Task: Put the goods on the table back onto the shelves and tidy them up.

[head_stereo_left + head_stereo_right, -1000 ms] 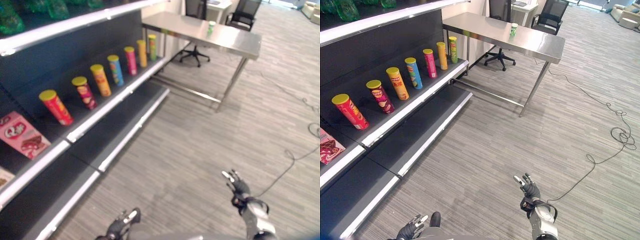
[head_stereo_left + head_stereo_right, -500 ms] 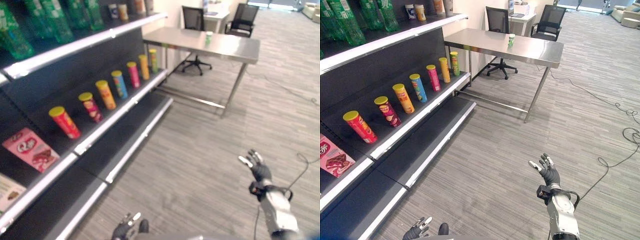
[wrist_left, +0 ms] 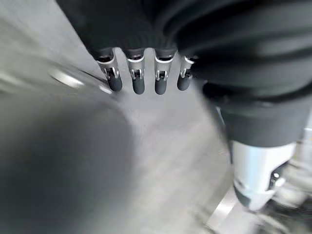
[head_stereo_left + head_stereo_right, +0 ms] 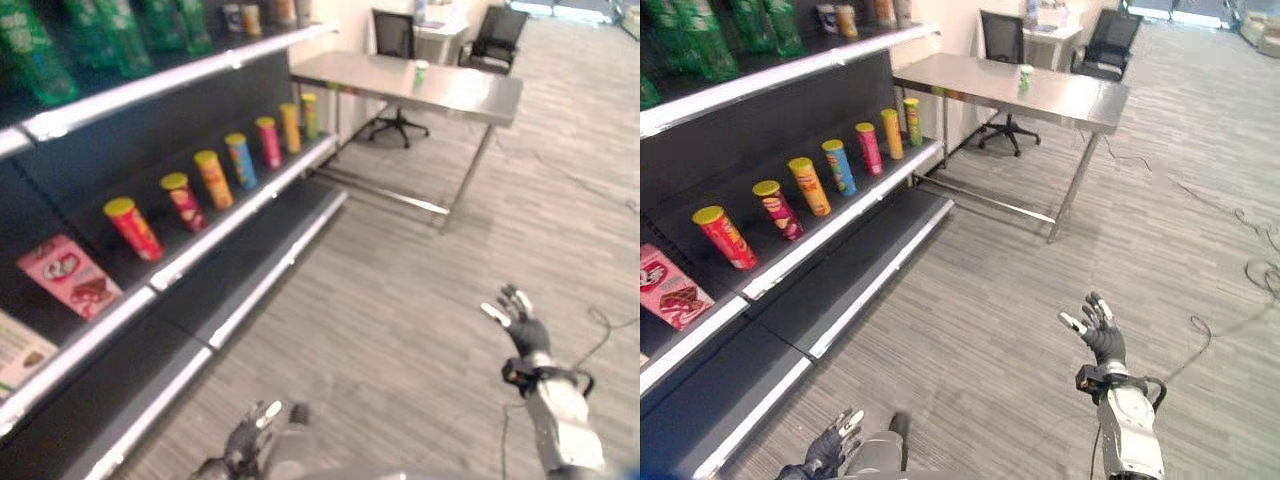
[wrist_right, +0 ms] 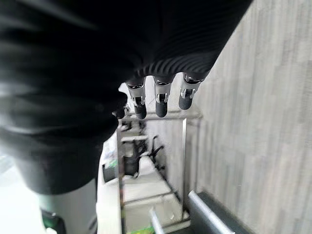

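A dark shelving unit (image 4: 790, 265) runs along the robot's left, its silver-edged boards stepping down toward the grey floor (image 4: 1010, 300). At its far end stands a steel table (image 4: 1080, 100), and near that table's back edge, about midway along, sits the one item left to collect, a small green-and-white cup (image 4: 1025, 78), well apart from both hands; two office chairs (image 4: 1002, 40) stand behind the table. The top board carries green bottles (image 4: 700, 45), with a few small cups (image 4: 845, 20) at its far end. The middle board holds a row of snack tubes (image 4: 805, 185) standing upright and evenly spaced close to the front edge, labels outward, apparently as a retail display. On the same board, at the near end, a pink box (image 4: 665, 290) leans back against the rear panel so its face shows. The lowest boards look bare. The right hand (image 4: 1100, 335) is raised above the floor with its fingers spread wide and straight, holding nothing. The left hand (image 4: 835, 450) hangs low by the robot's side, fingers straight and relaxed in its own wrist view, likewise empty. Judging by this, the fetch has not begun, and the robot must first walk toward the table.
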Controlling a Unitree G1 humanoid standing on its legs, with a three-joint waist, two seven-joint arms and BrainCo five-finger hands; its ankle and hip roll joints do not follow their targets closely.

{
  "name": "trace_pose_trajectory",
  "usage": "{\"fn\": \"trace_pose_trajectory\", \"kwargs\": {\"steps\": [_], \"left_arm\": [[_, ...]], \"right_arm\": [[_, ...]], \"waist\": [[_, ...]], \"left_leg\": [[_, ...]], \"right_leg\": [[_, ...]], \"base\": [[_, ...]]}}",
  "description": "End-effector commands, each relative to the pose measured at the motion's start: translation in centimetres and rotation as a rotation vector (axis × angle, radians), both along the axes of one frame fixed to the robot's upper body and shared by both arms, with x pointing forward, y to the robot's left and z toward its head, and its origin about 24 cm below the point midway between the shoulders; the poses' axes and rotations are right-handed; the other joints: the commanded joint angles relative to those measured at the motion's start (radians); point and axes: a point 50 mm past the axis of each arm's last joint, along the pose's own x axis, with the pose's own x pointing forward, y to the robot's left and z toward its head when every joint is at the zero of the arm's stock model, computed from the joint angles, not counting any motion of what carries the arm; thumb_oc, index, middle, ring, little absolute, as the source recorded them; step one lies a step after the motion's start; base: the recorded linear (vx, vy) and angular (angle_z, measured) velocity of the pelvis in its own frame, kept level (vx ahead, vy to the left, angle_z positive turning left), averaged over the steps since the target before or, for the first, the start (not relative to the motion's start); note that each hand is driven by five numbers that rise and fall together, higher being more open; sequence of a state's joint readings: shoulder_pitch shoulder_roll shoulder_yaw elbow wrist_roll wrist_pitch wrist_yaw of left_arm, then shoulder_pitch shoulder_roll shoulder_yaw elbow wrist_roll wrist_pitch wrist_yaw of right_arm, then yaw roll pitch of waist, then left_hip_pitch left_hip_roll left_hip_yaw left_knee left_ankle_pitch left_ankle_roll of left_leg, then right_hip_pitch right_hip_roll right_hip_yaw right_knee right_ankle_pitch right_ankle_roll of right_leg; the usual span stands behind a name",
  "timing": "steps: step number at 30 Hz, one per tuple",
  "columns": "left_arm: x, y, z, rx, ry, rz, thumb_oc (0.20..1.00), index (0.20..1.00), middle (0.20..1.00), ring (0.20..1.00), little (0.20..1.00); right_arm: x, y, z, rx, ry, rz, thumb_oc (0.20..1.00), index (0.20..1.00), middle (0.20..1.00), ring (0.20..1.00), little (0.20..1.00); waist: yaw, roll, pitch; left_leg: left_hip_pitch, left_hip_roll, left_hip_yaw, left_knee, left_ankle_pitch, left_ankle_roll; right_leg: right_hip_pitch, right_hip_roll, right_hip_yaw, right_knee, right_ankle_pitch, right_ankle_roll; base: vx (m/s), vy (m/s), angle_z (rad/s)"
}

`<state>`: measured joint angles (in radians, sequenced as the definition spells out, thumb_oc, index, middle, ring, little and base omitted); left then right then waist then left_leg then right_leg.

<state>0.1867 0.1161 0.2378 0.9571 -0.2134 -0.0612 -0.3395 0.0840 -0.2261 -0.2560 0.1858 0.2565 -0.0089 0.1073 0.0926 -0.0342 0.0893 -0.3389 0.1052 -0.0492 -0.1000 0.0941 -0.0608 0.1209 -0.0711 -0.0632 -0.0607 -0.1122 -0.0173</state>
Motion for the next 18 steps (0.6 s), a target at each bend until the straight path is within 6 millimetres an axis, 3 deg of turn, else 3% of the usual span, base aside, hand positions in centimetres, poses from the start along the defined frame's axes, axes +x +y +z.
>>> {"fn": "trace_pose_trajectory", "kwargs": {"steps": [1,3,4,6,7,8,9,10,11,12,13,14,16,17,18], "left_arm": [[0.7,0.6,0.6,0.051,-0.048,-0.056,1.000,1.000,1.000,1.000,1.000],[0.3,0.6,0.5,0.059,-0.036,-0.050,1.000,1.000,1.000,1.000,1.000],[0.2,0.9,0.5,0.071,-0.036,-0.057,1.000,1.000,1.000,1.000,1.000],[0.3,0.8,0.6,0.073,-0.042,-0.065,1.000,1.000,1.000,1.000,1.000],[0.5,0.8,0.7,0.070,-0.052,-0.057,1.000,1.000,1.000,1.000,1.000],[0.9,0.7,0.8,0.071,-0.063,-0.067,1.000,1.000,1.000,1.000,1.000],[0.9,0.7,0.8,0.071,-0.063,-0.067,1.000,1.000,1.000,1.000,1.000],[1.5,0.5,1.0,0.066,-0.091,-0.067,1.000,1.000,1.000,1.000,1.000],[1.5,0.5,1.0,0.065,-0.091,-0.066,1.000,1.000,1.000,1.000,1.000],[1.5,0.5,1.0,0.061,-0.102,-0.034,1.000,1.000,1.000,1.000,1.000],[1.5,0.5,1.1,0.061,-0.103,-0.033,1.000,1.000,1.000,1.000,1.000],[1.7,0.4,1.1,0.055,-0.116,-0.021,1.000,1.000,1.000,1.000,1.000],[1.6,-0.1,1.1,0.040,-0.121,-0.020,1.000,1.000,1.000,1.000,1.000],[1.6,-0.5,1.0,0.028,-0.124,-0.021,1.000,1.000,1.000,1.000,1.000],[1.7,-1.0,1.1,0.016,-0.133,-0.022,1.000,1.000,1.000,1.000,1.000]], "right_arm": [[2.7,0.2,5.2,-0.058,-0.235,0.026,1.000,1.000,1.000,1.000,1.000],[2.9,0.3,5.2,-0.060,-0.234,0.033,1.000,1.000,1.000,1.000,1.000],[3.1,0.4,5.5,-0.051,-0.248,0.030,1.000,1.000,1.000,1.000,1.000],[3.2,0.4,5.7,-0.054,-0.254,0.026,1.000,1.000,1.000,1.000,1.000],[3.1,0.3,5.9,-0.062,-0.260,0.026,1.000,1.000,1.000,1.000,1.000],[2.9,0.3,6.4,-0.070,-0.279,0.031,1.000,1.000,1.000,1.000,1.000],[2.9,0.3,6.4,-0.070,-0.279,0.031,1.000,1.000,1.000,1.000,1.000],[2.7,0.1,6.7,-0.091,-0.280,0.034,1.000,1.000,1.000,1.000,1.000],[2.7,0.0,6.7,-0.092,-0.280,0.034,1.000,1.000,1.000,1.000,1.000],[2.8,0.2,6.9,-0.087,-0.290,0.035,1.000,1.000,1.000,1.000,1.000],[2.8,0.2,6.9,-0.087,-0.291,0.036,1.000,1.000,1.000,1.000,1.000],[2.8,0.1,7.0,-0.096,-0.291,0.038,1.000,1.000,1.000,1.000,1.000],[2.8,0.0,6.8,-0.098,-0.283,0.039,1.000,1.000,1.000,1.000,1.000],[2.9,0.0,7.0,-0.112,-0.280,0.047,1.000,1.000,1.000,1.000,1.000],[3.0,0.3,6.7,-0.099,-0.274,0.049,1.000,1.000,1.000,1.000,1.000]], "waist": [[0.059,-0.004,-0.018],[0.065,-0.001,-0.041],[0.067,0.002,-0.055],[0.068,0.012,-0.058],[0.063,0.023,-0.056],[0.040,0.054,-0.044],[0.040,0.054,-0.044],[0.016,0.100,-0.018],[0.017,0.097,-0.015],[0.010,0.113,0.011],[0.011,0.111,0.014],[0.014,0.104,0.022],[0.006,0.095,0.020],[0.003,0.094,0.016],[-0.006,0.092,0.016]], "left_leg": [[0.102,-0.027,-0.018,0.013,0.036,0.017],[0.119,-0.037,-0.015,0.013,0.044,0.011],[0.146,-0.050,-0.002,0.013,0.039,0.017],[0.164,-0.067,0.001,0.013,0.028,0.022],[0.185,-0.072,0.002,0.013,0.016,0.025],[0.235,-0.087,-0.011,0.013,-0.004,0.031],[0.235,-0.088,-0.011,0.013,-0.005,0.031],[0.305,-0.082,-0.022,0.013,-0.006,0.040],[0.311,-0.086,-0.020,0.013,-0.011,0.039],[0.362,-0.080,-0.011,0.013,-0.012,0.043],[0.364,-0.082,-0.009,0.013,-0.012,0.042],[0.390,-0.087,0.008,0.013,-0.012,0.040],[0.409,-0.098,0.006,0.013,-0.017,0.041],[0.418,-0.105,0.002,0.013,-0.022,0.042],[0.449,-0.119,-0.013,0.013,-0.037,0.047]], "right_leg": [[0.035,-0.002,0.158,-0.027,0.198,0.012],[0.040,-0.023,0.158,-0.027,0.208,0.008],[0.044,-0.055,0.154,0.012,0.240,0.007],[0.030,-0.069,0.157,0.076,0.241,0.005],[0.012,-0.065,0.162,0.130,0.241,0.006],[-0.037,-0.049,0.175,0.278,0.238,0.002],[-0.037,-0.050,0.176,0.280,0.236,0.002],[-0.124,-0.015,0.164,0.458,0.240,-0.012],[-0.126,-0.019,0.167,0.472,0.229,-0.012],[-0.181,-0.004,0.136,0.574,0.212,-0.020],[-0.184,-0.005,0.139,0.584,0.207,-0.020],[-0.211,-0.009,0.103,0.551,0.197,-0.010],[-0.232,0.009,0.093,0.462,0.193,0.009],[-0.232,0.012,0.080,0.373,0.192,0.019],[-0.240,0.020,0.063,0.181,0.202,0.025]], "base": [[0.59,0.427,-0.44],[0.39,0.281,-1.34],[0.36,0.276,-1.63],[0.29,0.238,-0.59],[0.29,0.297,0.20],[0.29,0.296,0.14],[0.35,0.462,0.35],[0.17,0.238,0.24],[0.32,0.385,0.12],[0.15,0.133,0.06],[0.32,0.211,-0.19],[0.27,0.068,-0.27],[0.34,0.024,-0.43],[0.46,-0.050,-0.11],[0.48,-0.046,-0.11]]}}
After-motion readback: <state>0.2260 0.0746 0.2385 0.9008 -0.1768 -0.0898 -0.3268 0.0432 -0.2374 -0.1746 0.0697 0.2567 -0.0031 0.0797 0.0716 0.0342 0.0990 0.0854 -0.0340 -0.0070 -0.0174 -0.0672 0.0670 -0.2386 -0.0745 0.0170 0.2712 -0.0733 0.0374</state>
